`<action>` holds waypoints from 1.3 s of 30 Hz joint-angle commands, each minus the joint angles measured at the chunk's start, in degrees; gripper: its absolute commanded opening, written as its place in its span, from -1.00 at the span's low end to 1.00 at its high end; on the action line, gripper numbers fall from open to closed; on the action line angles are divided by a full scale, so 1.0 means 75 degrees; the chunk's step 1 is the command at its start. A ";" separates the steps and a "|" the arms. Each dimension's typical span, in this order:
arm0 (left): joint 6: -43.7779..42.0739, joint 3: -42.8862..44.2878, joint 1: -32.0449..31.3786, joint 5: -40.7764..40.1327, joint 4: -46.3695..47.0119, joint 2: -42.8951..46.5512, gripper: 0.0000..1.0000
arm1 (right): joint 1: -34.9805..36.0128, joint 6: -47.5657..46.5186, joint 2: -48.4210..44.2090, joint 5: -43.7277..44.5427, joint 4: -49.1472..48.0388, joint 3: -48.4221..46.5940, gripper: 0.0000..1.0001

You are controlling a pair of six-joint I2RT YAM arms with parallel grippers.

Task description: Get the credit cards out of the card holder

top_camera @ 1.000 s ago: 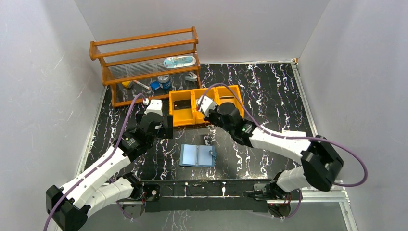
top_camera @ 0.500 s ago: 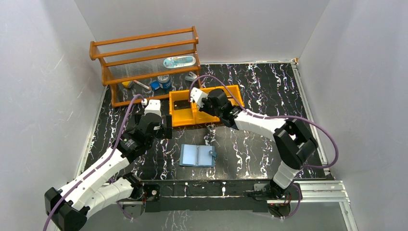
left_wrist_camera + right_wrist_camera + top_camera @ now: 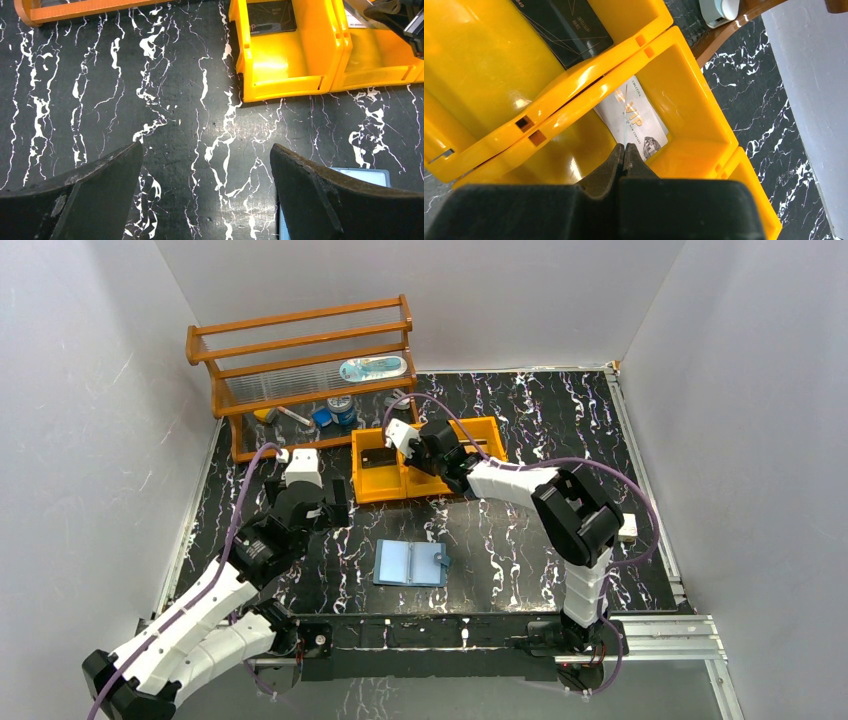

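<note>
Right wrist view: the right pincer point(image 3: 624, 146), having swung sideways over the orange tray point(image 3: 704, 125), is pinched shut on what looks like an edge-on card point(image 3: 625, 112). A silver card point(image 3: 644, 127) lies just beyond its tips. This is probably a drop-off. The card holder point(image 3: 410, 563) lies open in front of the tray. The left pincer point(image 3: 205, 146) gapes wide and empty.

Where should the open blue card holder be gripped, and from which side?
Likely the small tab jutting from the card holder's right edge, approached from above: the holder lies open and flat on the table, and the tab is its only narrow, protruding part.
</note>
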State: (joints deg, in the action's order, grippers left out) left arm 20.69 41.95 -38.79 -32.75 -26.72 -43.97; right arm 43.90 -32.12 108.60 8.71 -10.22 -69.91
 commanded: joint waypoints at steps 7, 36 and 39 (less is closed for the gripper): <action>0.0066 -0.0081 0.0027 -0.0421 0.0000 0.0184 0.97 | -0.0205 -0.0101 0.0371 -0.0030 -0.0710 -0.0584 -1.00; -0.0016 -0.0070 0.0240 -0.0160 0.0082 0.0014 0.97 | -0.0437 -0.0101 0.1098 0.0239 -0.0332 -0.0816 -1.00; -0.0038 -0.0064 0.0281 -0.0103 0.0114 0.0003 0.97 | -0.0437 -0.0101 0.1030 0.0239 -0.0200 -0.0775 -1.00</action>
State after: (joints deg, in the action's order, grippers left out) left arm 20.78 41.63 -37.23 -33.56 -26.92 -43.83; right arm 40.88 -33.04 116.64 10.15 -13.45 -74.67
